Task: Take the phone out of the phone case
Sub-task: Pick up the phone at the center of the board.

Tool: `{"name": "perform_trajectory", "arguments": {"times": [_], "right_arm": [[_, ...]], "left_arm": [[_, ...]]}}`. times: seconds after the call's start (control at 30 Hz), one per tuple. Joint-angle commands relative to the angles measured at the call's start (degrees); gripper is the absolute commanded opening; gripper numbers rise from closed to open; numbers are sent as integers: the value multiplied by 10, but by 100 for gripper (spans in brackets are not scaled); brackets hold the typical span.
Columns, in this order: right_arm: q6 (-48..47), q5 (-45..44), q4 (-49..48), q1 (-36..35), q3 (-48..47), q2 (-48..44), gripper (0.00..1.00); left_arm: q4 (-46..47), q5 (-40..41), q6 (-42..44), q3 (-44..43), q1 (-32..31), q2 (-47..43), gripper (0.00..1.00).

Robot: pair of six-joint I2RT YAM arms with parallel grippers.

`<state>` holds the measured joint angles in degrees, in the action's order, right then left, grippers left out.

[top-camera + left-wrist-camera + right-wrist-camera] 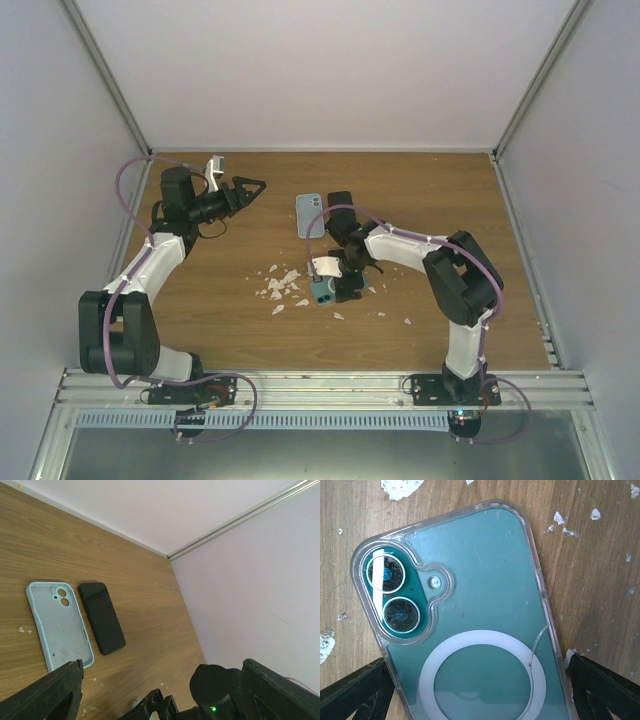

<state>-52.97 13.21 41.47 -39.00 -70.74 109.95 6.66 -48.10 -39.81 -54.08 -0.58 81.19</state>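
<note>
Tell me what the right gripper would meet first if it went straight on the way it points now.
Probably the teal phone in its clear case: the right gripper points down at its back, open fingers either side. The gap between them is unclear.

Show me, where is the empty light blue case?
In the top view the light blue case lies flat near the middle of the table, just left of the black phone.

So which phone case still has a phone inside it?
The clear plastic case with the white ring: a teal phone shows through it. The pale blue case lies empty, beside a bare black phone.
</note>
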Motion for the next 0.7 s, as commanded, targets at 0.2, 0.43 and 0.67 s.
{"name": "perform_trajectory", "arguments": {"times": [0.2,0.43,0.67], "right_arm": [[-12,-88,2,-12,43,44,78],[6,-2,56,-2,-7,23,63],[42,101,110,25,-60,20,59]], "left_arm": [[28,6,6,5,4,-3,85],[-19,35,80,-11,4,-8,96],[-84,43,232,-36,4,-30,99]]}}
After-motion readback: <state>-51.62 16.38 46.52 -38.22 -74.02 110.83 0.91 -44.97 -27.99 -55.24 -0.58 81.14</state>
